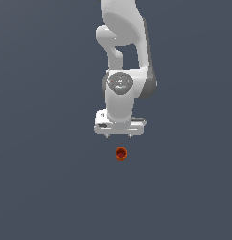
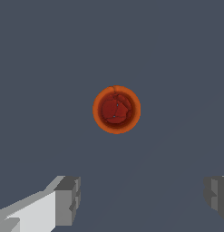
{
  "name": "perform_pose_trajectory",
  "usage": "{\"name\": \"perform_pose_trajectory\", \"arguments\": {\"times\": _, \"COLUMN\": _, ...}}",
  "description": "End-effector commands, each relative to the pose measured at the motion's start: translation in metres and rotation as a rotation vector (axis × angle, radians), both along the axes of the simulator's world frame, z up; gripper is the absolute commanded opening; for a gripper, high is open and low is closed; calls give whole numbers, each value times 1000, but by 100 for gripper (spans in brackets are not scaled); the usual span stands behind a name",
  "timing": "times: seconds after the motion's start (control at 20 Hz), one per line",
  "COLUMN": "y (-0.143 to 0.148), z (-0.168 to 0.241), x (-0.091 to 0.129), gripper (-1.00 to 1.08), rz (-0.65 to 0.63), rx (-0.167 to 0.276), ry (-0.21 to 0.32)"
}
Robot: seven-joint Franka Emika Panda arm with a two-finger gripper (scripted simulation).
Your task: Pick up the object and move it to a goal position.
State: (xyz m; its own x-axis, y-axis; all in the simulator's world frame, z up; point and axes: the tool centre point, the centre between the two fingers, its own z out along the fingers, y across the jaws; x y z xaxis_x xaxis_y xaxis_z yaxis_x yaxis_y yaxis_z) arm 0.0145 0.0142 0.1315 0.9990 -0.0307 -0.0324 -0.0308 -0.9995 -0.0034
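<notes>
The object is a small orange-red cup [image 1: 120, 153] standing upright on the grey floor, mouth up. In the wrist view the cup [image 2: 116, 109] shows from straight above, with a thick orange rim and a darker red inside. My white gripper [image 1: 119, 136] hangs above and a little behind the cup, not touching it. The gripper [image 2: 141, 199] is open wide and empty. One grey fingertip [image 2: 70, 199] and the other fingertip [image 2: 216, 195] stand far apart, and the cup lies outside the gap between them.
The flat dark grey floor [image 1: 42, 187] spreads all round the cup. The white arm [image 1: 122, 56] rises behind the gripper. No goal marker shows.
</notes>
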Motion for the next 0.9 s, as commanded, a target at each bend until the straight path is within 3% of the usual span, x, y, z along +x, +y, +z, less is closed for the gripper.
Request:
{"name": "perform_pose_trajectory", "arguments": {"times": 0.0, "y": 2, "z": -8, "x": 11, "gripper": 100, "rz": -23, "rx": -1, "ry": -6}}
{"name": "perform_pose_trajectory", "arguments": {"times": 0.4, "y": 10, "z": -34, "x": 42, "gripper": 100, "rz": -94, "rx": -5, "ry": -25}}
{"name": "perform_pose_trajectory", "arguments": {"times": 0.85, "y": 12, "z": -43, "x": 51, "gripper": 100, "rz": -115, "rx": -6, "ry": -31}}
